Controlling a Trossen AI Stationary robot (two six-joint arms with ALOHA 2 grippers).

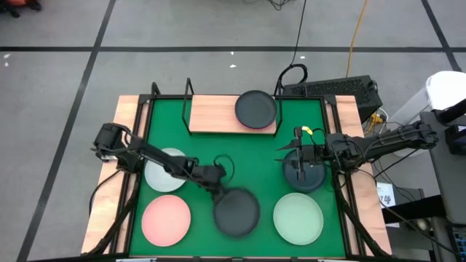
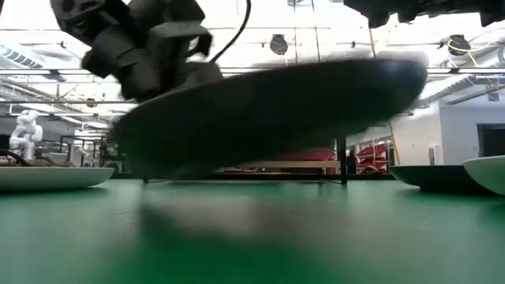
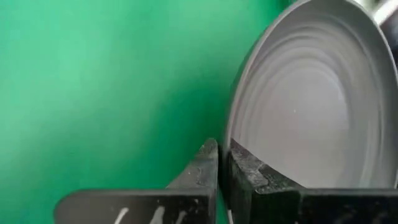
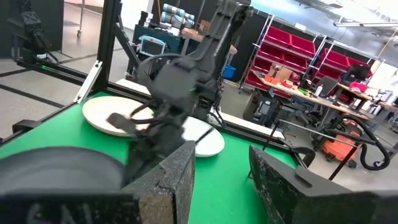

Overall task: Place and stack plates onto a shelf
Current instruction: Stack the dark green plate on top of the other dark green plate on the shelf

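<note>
Dark plate [image 2: 268,110] hangs tilted, pinched in left hand [image 3: 222,163].

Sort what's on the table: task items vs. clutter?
Job:
- shelf, one black plate already on it
- black plate gripped at its rim by the left claw
- dark plate under the right claw
- whitish plate, pink plate, mint plate

Lying about:
- keyboard
- yellow cable

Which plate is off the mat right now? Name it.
The black plate pinched at its rim by the left gripper, tilted above the mat. The pink, whitish and mint plates lie flat.
</note>
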